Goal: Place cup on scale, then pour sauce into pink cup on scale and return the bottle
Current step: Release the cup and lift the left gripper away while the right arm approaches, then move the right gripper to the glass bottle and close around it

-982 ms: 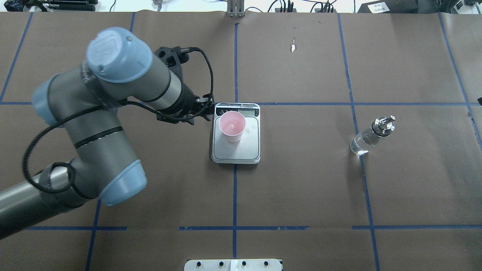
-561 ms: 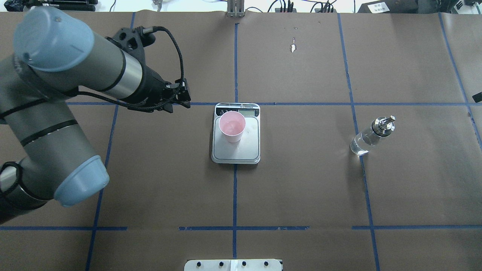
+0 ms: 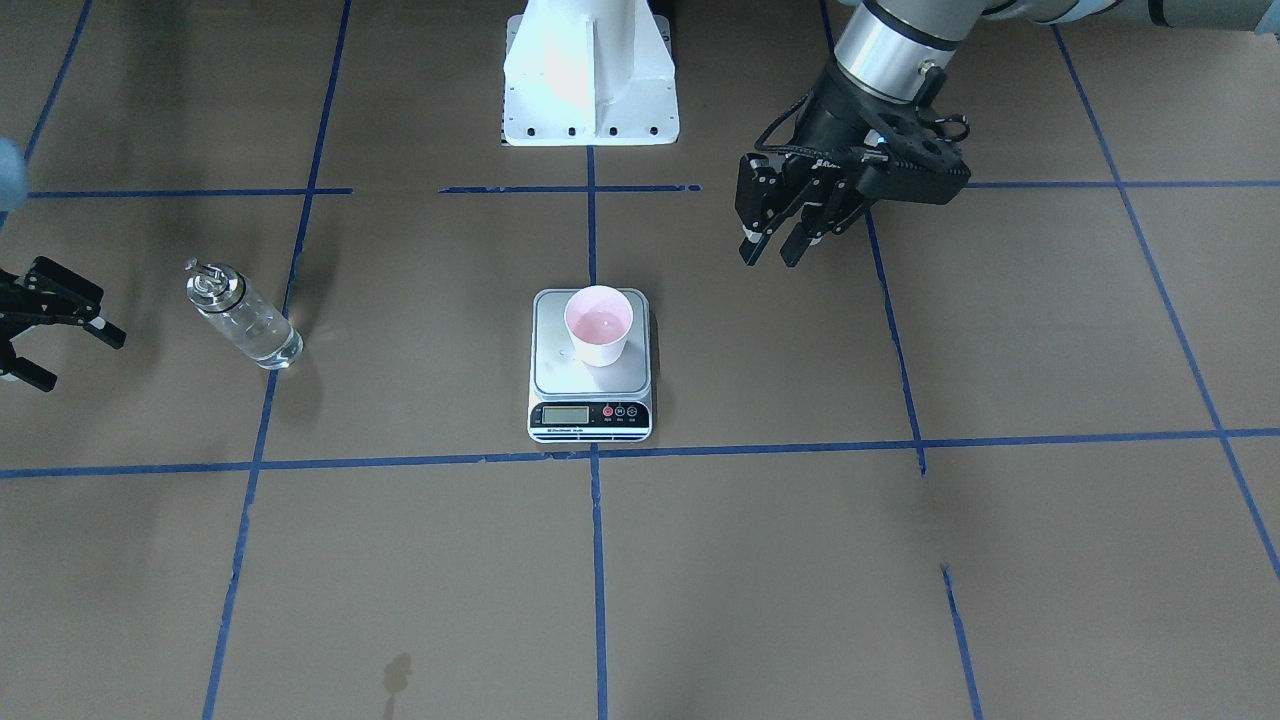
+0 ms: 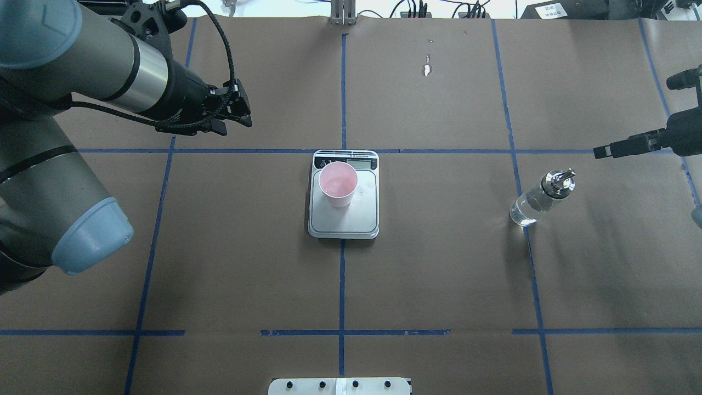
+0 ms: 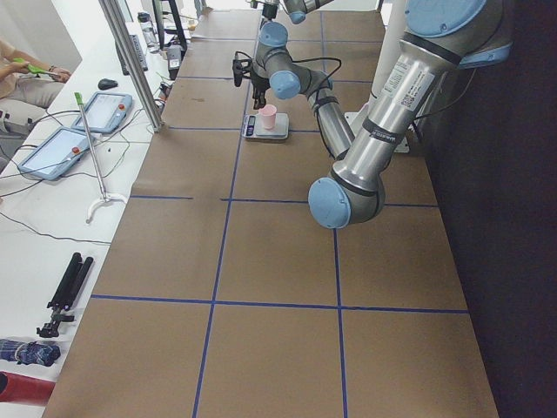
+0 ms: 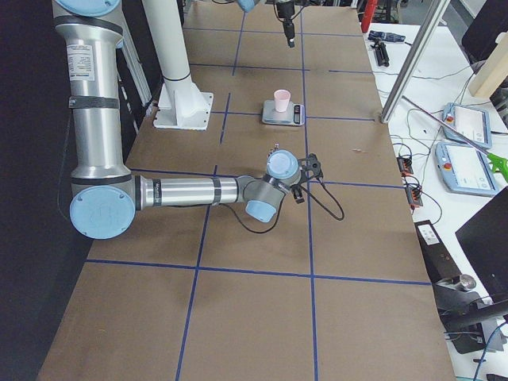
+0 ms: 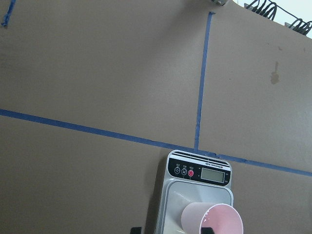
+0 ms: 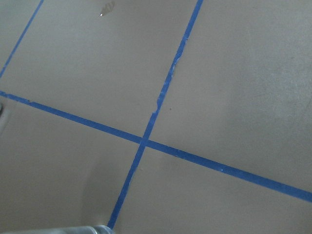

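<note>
At the near edge of the worktop, on the robot's side, a white base plate sits at the middle, in line with the blue tape that runs away from it across the brown surface.

Farther in, at the middle of the worktop and on that tape line, lies the scale, with its display end turned toward the far edge. The cup stands upright on the steel platform, in the platform's far-left part, close to the display strip. Whether it holds any liquid cannot be told.

Level with the scale but well apart from it, toward the right edge, the bottle stands on its base beside another tape line, metal pourer on top, with the clear sauce showing through the glass.

Just beyond the bottle, at the right edge, the right gripper hovers with its fingers spread, holding nothing and not touching the bottle.

Toward the far-left corner, the left gripper hangs above the worktop, well apart from the scale, its fingers parted and empty.

Cables lie along the far edge.
</note>
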`<action>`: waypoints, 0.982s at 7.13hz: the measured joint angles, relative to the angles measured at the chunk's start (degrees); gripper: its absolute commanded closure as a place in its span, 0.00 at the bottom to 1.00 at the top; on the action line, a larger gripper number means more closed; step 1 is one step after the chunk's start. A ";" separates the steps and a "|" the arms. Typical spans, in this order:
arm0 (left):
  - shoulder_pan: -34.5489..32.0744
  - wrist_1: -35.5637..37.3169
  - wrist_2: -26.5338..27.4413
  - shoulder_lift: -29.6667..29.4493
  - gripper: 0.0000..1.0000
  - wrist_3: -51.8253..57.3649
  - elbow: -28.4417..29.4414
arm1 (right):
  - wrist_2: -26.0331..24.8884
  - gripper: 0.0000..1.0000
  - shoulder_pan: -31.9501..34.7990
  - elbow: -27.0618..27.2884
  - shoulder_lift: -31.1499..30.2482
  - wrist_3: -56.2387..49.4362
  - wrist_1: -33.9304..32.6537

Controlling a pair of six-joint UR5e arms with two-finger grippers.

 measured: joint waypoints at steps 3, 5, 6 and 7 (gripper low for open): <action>0.22 -4.10 0.01 -0.42 0.43 -0.55 4.09 | -3.19 0.00 -2.24 0.48 -7.51 2.71 13.51; 0.43 -5.08 -0.05 -0.62 0.43 -0.83 4.79 | -8.67 0.00 -9.02 1.35 -10.96 2.51 19.23; 0.50 -5.13 -0.07 -0.73 0.43 -0.87 4.84 | -12.87 0.00 -13.93 1.78 -11.94 2.56 21.90; 0.58 -5.18 -0.07 -0.73 0.42 -0.88 4.90 | -15.50 0.00 -17.76 2.52 -12.53 2.75 23.08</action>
